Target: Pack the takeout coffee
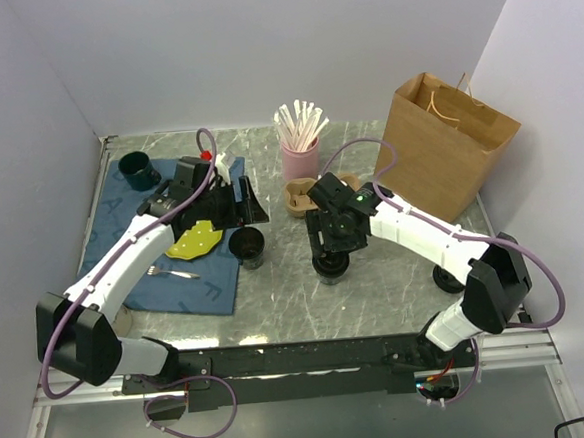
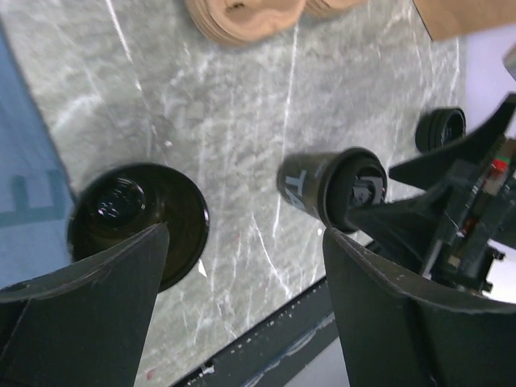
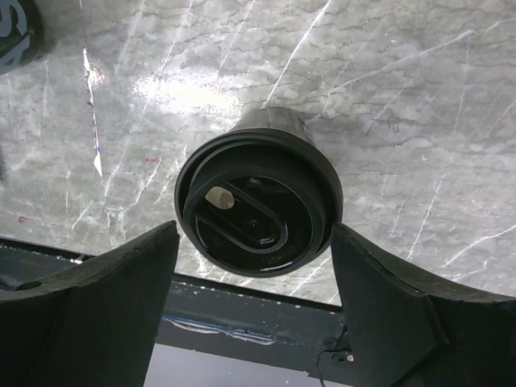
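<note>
Two black takeout coffee cups stand on the marble table. One cup [image 1: 246, 246] [image 2: 137, 218] sits just past my left gripper [image 1: 243, 220] [image 2: 246, 234], which is open; the cup lies by its left finger [image 2: 89, 314], not between the jaws. The other cup [image 1: 331, 265] [image 3: 258, 201] [image 2: 332, 189] stands upright under my right gripper [image 1: 332, 242] [image 3: 254, 232]. That gripper is open, with one finger [image 3: 97, 306] on each side of the lid; a gap shows on the left, and the right finger is close to the rim. A brown paper bag [image 1: 449, 144] stands open at the back right.
A pink cup of wooden stirrers [image 1: 299, 150] and a cardboard cup carrier [image 1: 300, 197] [image 2: 242, 20] stand behind the cups. On the left lies a blue mat [image 1: 181, 277] with a dark mug [image 1: 136, 171], a yellow item [image 1: 195, 240] and a fork [image 1: 173, 273]. The table's front edge is near.
</note>
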You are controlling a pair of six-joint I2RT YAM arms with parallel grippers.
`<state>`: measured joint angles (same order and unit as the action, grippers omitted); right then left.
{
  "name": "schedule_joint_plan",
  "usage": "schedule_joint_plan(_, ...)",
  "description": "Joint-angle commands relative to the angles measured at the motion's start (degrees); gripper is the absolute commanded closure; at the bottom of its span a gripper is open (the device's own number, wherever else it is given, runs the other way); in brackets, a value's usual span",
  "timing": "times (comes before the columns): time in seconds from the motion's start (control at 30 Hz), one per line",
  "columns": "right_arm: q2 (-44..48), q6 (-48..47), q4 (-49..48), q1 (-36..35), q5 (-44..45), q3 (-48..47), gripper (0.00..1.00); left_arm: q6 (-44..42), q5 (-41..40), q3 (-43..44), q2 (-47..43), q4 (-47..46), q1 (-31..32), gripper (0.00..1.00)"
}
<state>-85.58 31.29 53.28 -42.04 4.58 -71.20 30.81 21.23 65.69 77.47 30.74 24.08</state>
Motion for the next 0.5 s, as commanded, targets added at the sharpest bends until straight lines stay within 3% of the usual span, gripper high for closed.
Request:
schedule_joint_plan(0.0, -0.8, 0.9, -1.4, -0.5, -0.2, -0.4, 0.16, -0.6, 3.2, 0.3, -0.2, -1.7, 0.8, 0.18)
schedule_joint_plan(0.27, -1.9, 1.1, -1.2, -0.8, 1.0, 0.4, 0.13, -0.8, 2.8, 0.5, -0.3, -1.7, 1.0, 0.17)
schedule_joint_plan(0.47, -3.0, 1.0, -0.1, -1.6, 3.1, 0.2, 0.19, -0.9, 1.9, 0.1, -0.6, -1.5, 1.0, 0.17)
